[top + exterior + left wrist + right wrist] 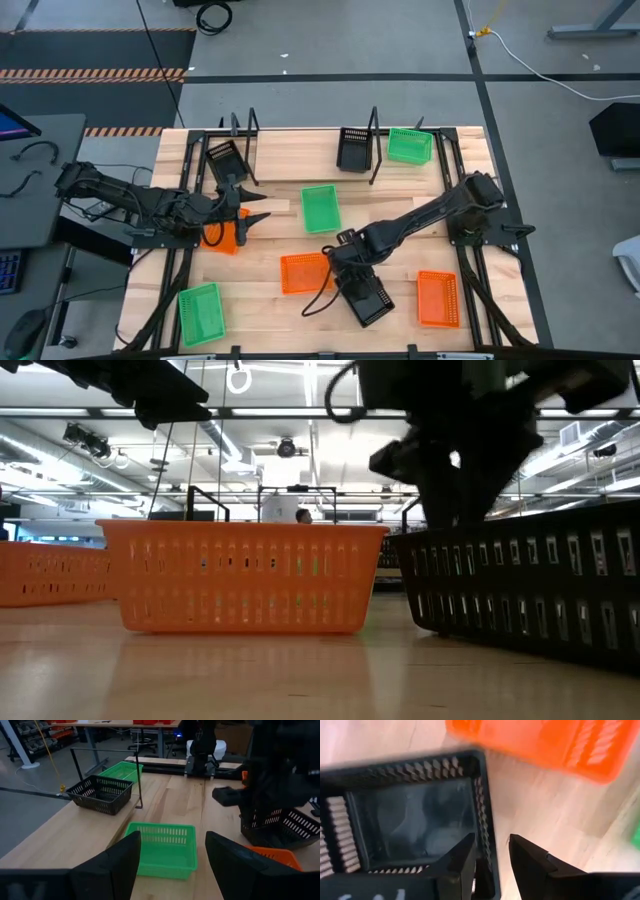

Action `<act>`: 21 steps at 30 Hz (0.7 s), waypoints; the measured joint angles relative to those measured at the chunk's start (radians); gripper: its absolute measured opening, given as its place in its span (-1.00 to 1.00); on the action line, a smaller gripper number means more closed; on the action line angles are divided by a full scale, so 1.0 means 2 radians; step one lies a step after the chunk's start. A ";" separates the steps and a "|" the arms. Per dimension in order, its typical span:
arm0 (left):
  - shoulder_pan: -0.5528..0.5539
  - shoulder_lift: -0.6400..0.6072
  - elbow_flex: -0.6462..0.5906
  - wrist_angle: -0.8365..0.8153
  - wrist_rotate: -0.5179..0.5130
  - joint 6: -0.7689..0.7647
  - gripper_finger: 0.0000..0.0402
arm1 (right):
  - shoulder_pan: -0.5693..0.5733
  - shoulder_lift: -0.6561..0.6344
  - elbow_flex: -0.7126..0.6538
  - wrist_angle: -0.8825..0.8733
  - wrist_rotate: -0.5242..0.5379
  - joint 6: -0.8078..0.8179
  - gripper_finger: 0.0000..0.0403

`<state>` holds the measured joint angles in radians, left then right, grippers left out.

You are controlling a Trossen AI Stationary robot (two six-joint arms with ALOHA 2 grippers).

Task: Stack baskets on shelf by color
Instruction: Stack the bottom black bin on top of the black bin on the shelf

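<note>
The right gripper [490,862] straddles one wall of a black basket [366,297] on the table's near part, just beside an orange basket [303,272], fingers narrowly parted with the wall between them. The left gripper [255,218] hangs partly open and empty near the shelf [372,150] over the table's left side, facing a green basket [165,849].

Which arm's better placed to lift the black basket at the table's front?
Right. Its gripper already straddles the black basket wall, jaws either side. The left gripper hangs open across the table, over an orange basket.
</note>
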<state>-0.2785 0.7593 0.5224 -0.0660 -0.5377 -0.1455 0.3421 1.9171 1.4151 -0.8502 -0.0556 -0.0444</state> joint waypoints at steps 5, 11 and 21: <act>0.000 0.000 0.000 -0.001 0.000 0.000 0.15 | 0.001 0.023 0.000 0.006 0.002 -0.007 -0.39; 0.000 0.000 0.000 -0.003 0.000 0.000 0.15 | 0.001 0.041 0.000 -0.019 0.016 -0.039 -0.68; 0.000 0.000 0.000 -0.003 0.000 0.000 0.15 | -0.058 0.037 0.001 -0.108 0.061 -0.067 -0.97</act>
<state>-0.2779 0.7595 0.5224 -0.0717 -0.5379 -0.1459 0.2261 1.9903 1.4174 -1.0664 0.0658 -0.1778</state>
